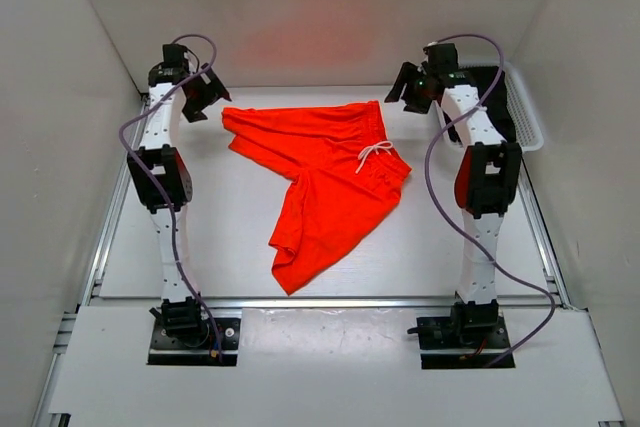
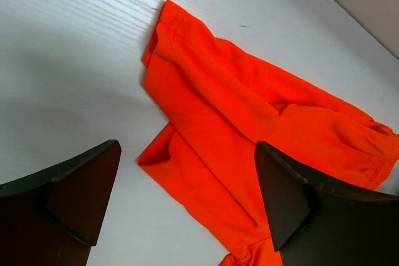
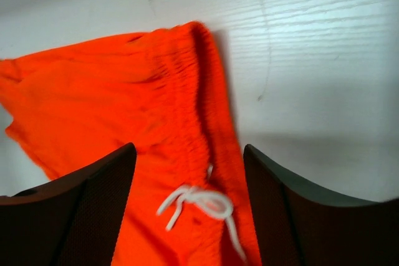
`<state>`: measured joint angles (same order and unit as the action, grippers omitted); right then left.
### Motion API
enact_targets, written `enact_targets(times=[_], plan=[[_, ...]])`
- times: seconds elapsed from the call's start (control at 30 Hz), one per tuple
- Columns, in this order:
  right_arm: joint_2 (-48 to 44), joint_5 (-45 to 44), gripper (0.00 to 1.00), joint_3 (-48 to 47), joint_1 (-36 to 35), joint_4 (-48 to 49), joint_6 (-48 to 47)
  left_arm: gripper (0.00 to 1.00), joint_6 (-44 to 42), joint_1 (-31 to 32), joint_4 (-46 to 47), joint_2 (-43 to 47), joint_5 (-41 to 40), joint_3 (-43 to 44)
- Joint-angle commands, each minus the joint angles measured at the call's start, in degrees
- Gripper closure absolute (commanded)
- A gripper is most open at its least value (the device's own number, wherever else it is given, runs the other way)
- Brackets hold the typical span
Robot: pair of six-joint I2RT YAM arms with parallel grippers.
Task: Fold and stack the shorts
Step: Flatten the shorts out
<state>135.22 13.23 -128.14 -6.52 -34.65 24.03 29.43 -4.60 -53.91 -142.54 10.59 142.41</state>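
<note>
On the white table (image 1: 200, 247), right about in the middle, lie the shorts (image 1: 330, 177). They are bright orange-red and spread out flat, not folded. One leg reaches to the far left, and the other leg points toward the near edge. The stretchy waistband (image 3: 187, 85) is on the right side, and a white drawstring (image 1: 373, 155) sits on it, tied in a loose bow.

The left gripper (image 1: 203, 90) is at the far left, just beside the end of the far leg. Its two dark fingers (image 2: 75, 197) are spread wide apart and hold nothing (the wrist camera sees the leg's hem and bare table between them). The cloth there has a few soft folds, and a small corner sticks out to the side.

The right gripper (image 1: 415, 87) is at the far right, near the far end of the waistband. Its fingers (image 3: 299, 210) are spread wide too and grip nothing; below them are the waistband and the bow. I cannot tell how high either gripper is above the cloth.

A white basket (image 1: 528, 122) sits at the far right edge of the table, behind the right arm.
</note>
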Motion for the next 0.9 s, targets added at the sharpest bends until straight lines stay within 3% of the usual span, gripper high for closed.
enact_targets(times=[0.0,0.1,0.17,0.2,0.27,0.33,0.4,0.43,0.47,0.6,0.87], plan=[[-13.11,-0.57,0.31,10.46,-3.84,3.27,0.58,0.0,-1.22,-0.23,0.3,12.07,-0.75,-3.35],[-22.61,-5.91,0.38,21.05,-7.18,4.5,-0.04,0.07,-3.5,-0.23,0.3,20.42,-2.06,-14.76],[-28.94,-6.47,0.4,31.42,-8.42,5.29,1.27,0.23,-4.64,0.56,0.3,24.22,-3.2,-24.16],[-30.87,-6.47,0.4,35.02,-9.03,5.99,2.85,0.42,-4.65,1.25,0.3,25.72,-4.42,-26.98],[-35.89,-6.11,0.34,44.05,-9.03,7.23,4.17,0.5,-5.96,2.84,0.82,27.32,-5.31,-32.16],[-38.87,-7.25,0.32,48.57,-9.03,7.23,4.18,0.46,-6.57,4.07,0.82,25.14,-4.09,-33.68],[-39.42,-7.26,0.3,51.74,-8.16,6.1,4.96,0.29,-6.06,4.86,0.82,22.67,-4.09,-33.69],[-39.94,-7.26,0.27,52.54,-7.63,6.09,5.49,0.14,-6.05,4.86,0.82,20.31,-4.09,-33.69],[-39.94,-7.26,0.17,53.25,-7.63,6.09,5.5,0.1,-5.36,5.56,0.82,19.15,-4.09,-33.69],[-36.97,-6.64,0.09,53.25,-5.52,4.6,6.29,0.04,-3.51,6.71,0.82,13.88,-4.7,-30.45],[-28.18,-9.98,0.11,49.83,-4.99,4.6,6.82,0.03,-1.66,7.24,0.3,5.26,-6.2,-21.04]])
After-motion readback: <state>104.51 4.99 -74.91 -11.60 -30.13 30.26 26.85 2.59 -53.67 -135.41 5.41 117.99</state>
